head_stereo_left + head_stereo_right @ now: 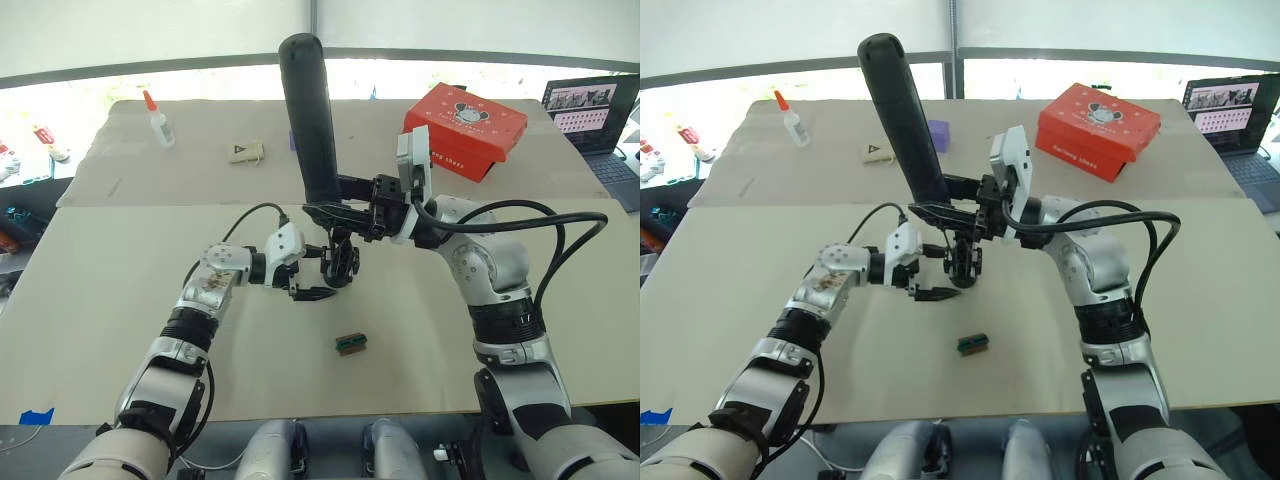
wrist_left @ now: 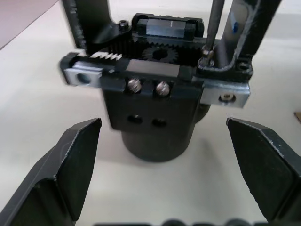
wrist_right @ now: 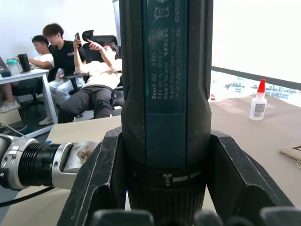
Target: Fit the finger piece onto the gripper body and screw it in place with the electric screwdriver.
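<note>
Nearest the table's front edge lies a small green-and-black block, alone on the bare surface. Just behind it, the left hand hovers at the middle of the table with its two black fingers spread apart, released and grasping nothing. Directly beyond those fingers, the gripper body stands on the table: a round dark base below, a toothed rack and gear on top, two silver screw heads on its front face, and metal end blocks at either side. Whether the finger piece is already fitted cannot be told. A thin metal bit comes down onto a screw at one upper corner of the gripper body. That bit belongs to the electric screwdriver, held nearly upright, its rounded end uppermost and leaning slightly toward the far edge. The right hand is clenched around the lower barrel of the electric screwdriver, one black finger on each side. Toward the far right corner sits a red box, with a laptop beyond it at the right edge. Near the far left corner stands a glue bottle, and a small tan card lies between bottle and screwdriver. People sit at a desk in the background of the right wrist view.
</note>
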